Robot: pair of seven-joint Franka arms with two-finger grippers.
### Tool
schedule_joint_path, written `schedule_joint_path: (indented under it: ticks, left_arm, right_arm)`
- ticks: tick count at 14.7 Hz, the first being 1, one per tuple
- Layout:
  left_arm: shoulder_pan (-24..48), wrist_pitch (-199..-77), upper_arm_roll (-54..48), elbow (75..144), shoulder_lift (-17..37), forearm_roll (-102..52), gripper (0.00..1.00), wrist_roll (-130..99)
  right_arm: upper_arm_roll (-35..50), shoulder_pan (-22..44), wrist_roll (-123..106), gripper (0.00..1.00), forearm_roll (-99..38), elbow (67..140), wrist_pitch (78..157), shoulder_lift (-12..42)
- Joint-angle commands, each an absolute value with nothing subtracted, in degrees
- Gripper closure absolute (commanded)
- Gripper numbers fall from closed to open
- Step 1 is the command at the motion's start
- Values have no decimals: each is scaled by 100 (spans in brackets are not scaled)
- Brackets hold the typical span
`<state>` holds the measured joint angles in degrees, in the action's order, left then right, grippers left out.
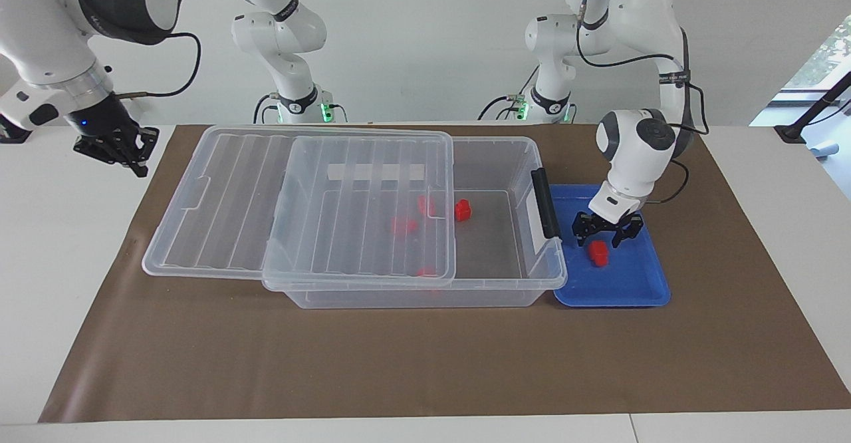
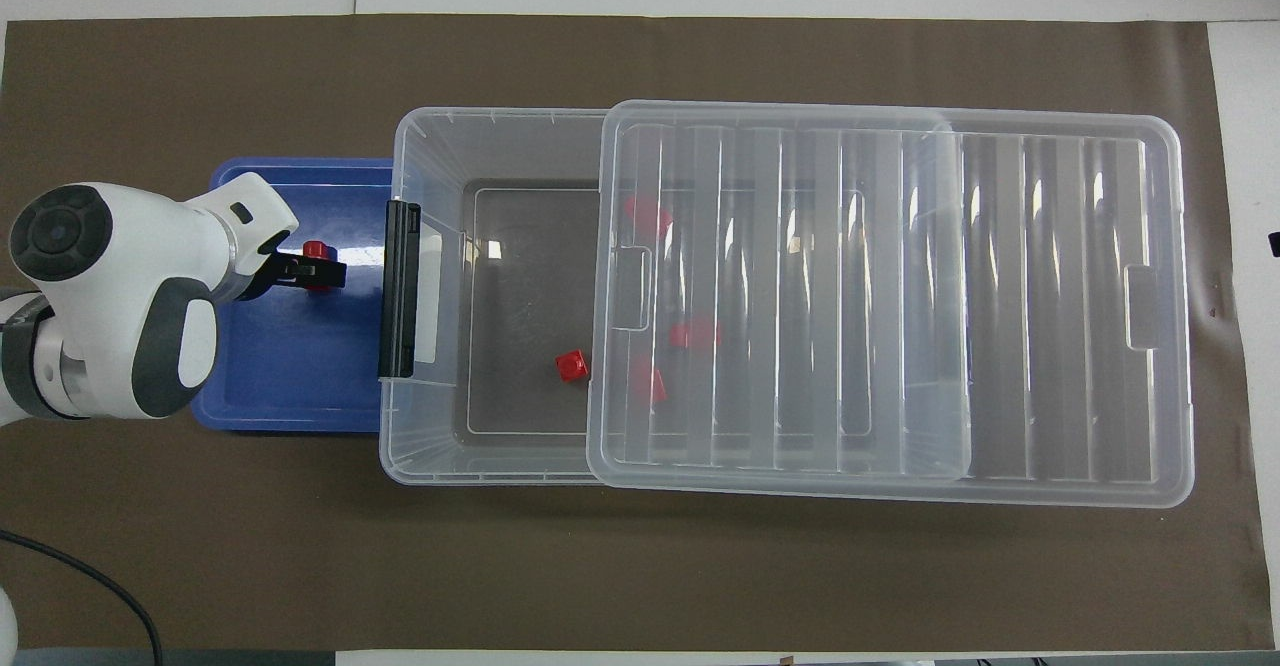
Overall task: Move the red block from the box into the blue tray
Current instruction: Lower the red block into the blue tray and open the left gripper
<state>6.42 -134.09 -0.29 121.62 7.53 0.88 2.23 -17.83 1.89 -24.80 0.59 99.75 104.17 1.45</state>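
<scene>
The blue tray (image 1: 631,290) lies beside the box's (image 1: 492,283) black-handled end, toward the left arm's end of the table. A red block (image 1: 598,252) lies in the tray. My left gripper (image 1: 604,233) hangs open just above that block, not holding it; in the overhead view the gripper (image 2: 322,269) partly covers the block (image 2: 315,248) in the tray (image 2: 270,386). Another red block (image 1: 463,210) lies uncovered on the box's floor, and it also shows in the overhead view (image 2: 572,365). Three more show through the lid (image 1: 233,197). My right gripper (image 1: 113,147) moves over the bare table past the mat's edge.
The ribbed clear lid (image 2: 890,296) is slid toward the right arm's end, overhanging the box (image 2: 430,146) and covering most of it. The black clip handle (image 2: 400,286) stands between box and tray. A brown mat (image 1: 399,363) covers the table.
</scene>
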Motion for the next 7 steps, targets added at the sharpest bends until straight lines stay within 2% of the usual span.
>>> schedule_joint_path:
  ticks: [1, 4, 7]
  left_arm:
    - [642, -12204, -44, 11429, 545, 158, 0, 220]
    - [598, -11104, -53, 10585, 449, 158, 0, 255]
    - [528, -10706, -9, 10162, 220, 149, 0, 272]
  right_arm:
    - [-1758, 167, -2584, 100, 70, 10624, 11046, 97]
    - [-1784, 149, -2584, 100, 70, 10994, 11442, 114]
    - [-1775, 149, -2505, 100, 27, 11100, 11505, 167]
